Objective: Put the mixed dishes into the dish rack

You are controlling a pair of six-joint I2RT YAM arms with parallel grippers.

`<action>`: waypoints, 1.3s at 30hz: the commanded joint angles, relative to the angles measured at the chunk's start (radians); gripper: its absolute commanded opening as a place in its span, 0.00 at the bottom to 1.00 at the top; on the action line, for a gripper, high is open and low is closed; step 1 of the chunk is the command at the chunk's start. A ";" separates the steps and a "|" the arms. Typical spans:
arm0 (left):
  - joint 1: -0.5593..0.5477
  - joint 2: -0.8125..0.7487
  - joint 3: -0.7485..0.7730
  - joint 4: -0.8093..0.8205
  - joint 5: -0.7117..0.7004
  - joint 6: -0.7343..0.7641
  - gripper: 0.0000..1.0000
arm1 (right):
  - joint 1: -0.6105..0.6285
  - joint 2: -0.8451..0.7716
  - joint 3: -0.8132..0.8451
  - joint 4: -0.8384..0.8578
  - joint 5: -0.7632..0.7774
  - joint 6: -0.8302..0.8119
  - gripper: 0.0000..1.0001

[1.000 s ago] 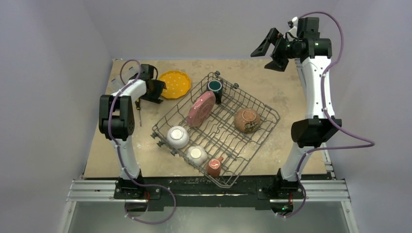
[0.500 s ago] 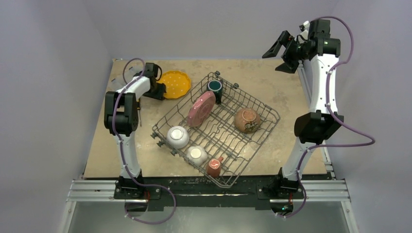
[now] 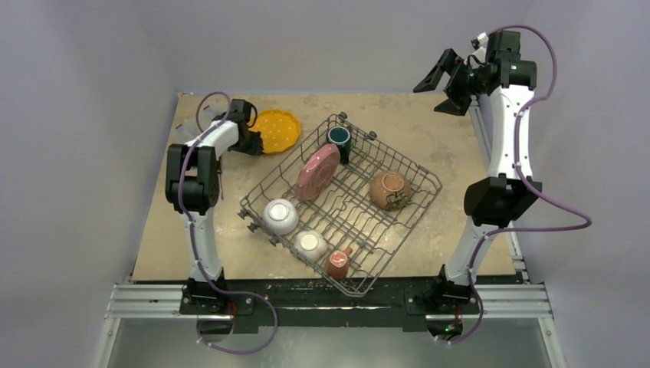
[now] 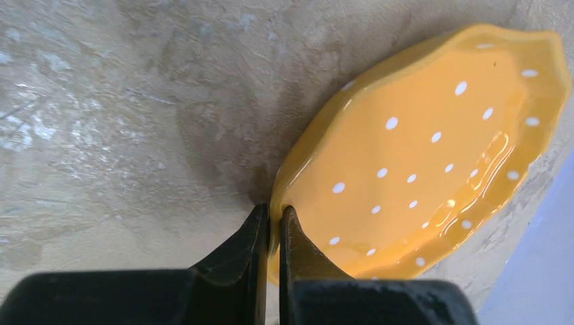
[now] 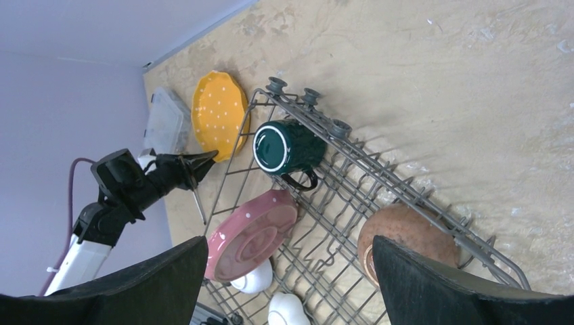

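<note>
Your left gripper (image 4: 273, 215) is pinched on the near rim of the yellow plate (image 4: 420, 156). One finger lies on the inner face and the other under the outer lip, with only the rim's thickness between them. That edge hold makes sense. A plate lying flat on the table (image 4: 101, 101) offers nothing else to grab, and a rim grip lets you tip it upright for the tines. I cannot tell whether the plate has left the table (the shadow under its near edge hints at a slight tilt, no more).

The rest of the plate stretches away beyond the fingertips. Past it, toward your other arm, stands the dish rack (image 3: 349, 203). The dark teal mug (image 3: 339, 139) sits in the back corner. Just in front of it the pink plate (image 3: 317, 172) stands on edge between tines, and the free tines beside it look like the natural slot. Farther off in the rack are the brown bowl (image 3: 389, 189), white bowl (image 3: 280, 215), small floral bowl (image 3: 310, 244) and red-and-white mug (image 3: 338, 263). So the yellow plate appears to be the last dish outside it.

Well apart from all this, your right gripper (image 3: 443, 80) hangs high over the far corner, fingers spread wide and empty. It is probably parked there to keep the path to the rack clear.
</note>
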State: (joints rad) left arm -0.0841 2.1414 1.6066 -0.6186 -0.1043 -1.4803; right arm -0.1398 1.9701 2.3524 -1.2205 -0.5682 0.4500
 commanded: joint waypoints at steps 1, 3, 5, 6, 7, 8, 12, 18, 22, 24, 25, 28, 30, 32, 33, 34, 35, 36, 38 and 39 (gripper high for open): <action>0.002 -0.005 -0.019 -0.009 -0.018 0.006 0.00 | -0.005 -0.019 0.029 -0.012 -0.020 -0.023 0.92; 0.006 -0.030 -0.032 0.022 -0.018 0.017 0.00 | -0.006 -0.025 0.023 -0.010 -0.025 -0.020 0.92; 0.014 -0.054 -0.041 0.057 -0.007 0.019 0.00 | -0.006 -0.032 0.018 -0.008 -0.027 -0.019 0.92; 0.019 -0.067 -0.044 0.079 0.001 0.019 0.00 | -0.006 -0.034 0.014 -0.007 -0.027 -0.019 0.92; 0.024 -0.077 -0.045 0.101 0.010 0.017 0.00 | -0.005 -0.037 0.011 -0.008 -0.028 -0.019 0.92; 0.029 -0.087 -0.045 0.125 0.024 0.012 0.00 | -0.006 -0.040 0.009 -0.008 -0.029 -0.018 0.92; 0.042 -0.118 -0.024 0.177 0.083 -0.017 0.00 | -0.006 -0.046 -0.002 -0.011 -0.037 -0.016 0.92; 0.042 -0.178 -0.015 0.234 0.136 -0.022 0.00 | -0.006 -0.055 -0.026 -0.011 -0.054 -0.011 0.92; 0.042 -0.229 -0.015 0.261 0.130 0.020 0.00 | -0.006 -0.060 -0.028 -0.014 -0.061 -0.011 0.92; 0.043 -0.247 -0.011 0.270 0.131 0.043 0.00 | -0.006 -0.060 -0.032 -0.014 -0.065 -0.011 0.92; 0.042 -0.257 -0.011 0.276 0.134 0.049 0.00 | -0.006 -0.063 -0.036 -0.016 -0.067 -0.011 0.92; 0.042 -0.273 -0.018 0.297 0.149 0.057 0.00 | -0.006 -0.064 -0.040 -0.017 -0.071 -0.011 0.92; 0.042 -0.285 -0.034 0.322 0.161 0.052 0.00 | -0.006 -0.065 -0.040 -0.017 -0.074 -0.011 0.92; 0.042 -0.297 -0.046 0.344 0.173 0.044 0.00 | -0.005 -0.066 -0.044 -0.017 -0.077 -0.011 0.93; 0.042 -0.302 -0.048 0.353 0.177 0.043 0.00 | -0.004 -0.066 -0.045 -0.017 -0.078 -0.011 0.93; 0.042 -0.305 -0.048 0.357 0.180 0.044 0.00 | -0.004 -0.067 -0.046 -0.017 -0.079 -0.011 0.93; 0.043 -0.309 -0.048 0.360 0.184 0.044 0.00 | -0.004 -0.068 -0.047 -0.017 -0.078 -0.011 0.93; 0.042 -0.313 -0.048 0.363 0.188 0.043 0.00 | -0.004 -0.068 -0.046 -0.017 -0.080 -0.010 0.93; 0.042 -0.318 -0.038 0.374 0.200 0.042 0.00 | -0.004 -0.070 -0.047 -0.016 -0.081 -0.010 0.93; 0.041 -0.318 -0.030 0.373 0.209 0.041 0.00 | -0.004 -0.068 -0.048 -0.015 -0.083 -0.009 0.93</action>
State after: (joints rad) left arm -0.0460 1.9182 1.5402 -0.4263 0.0402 -1.4284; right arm -0.1406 1.9564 2.3035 -1.2312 -0.6228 0.4507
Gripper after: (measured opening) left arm 0.040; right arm 0.925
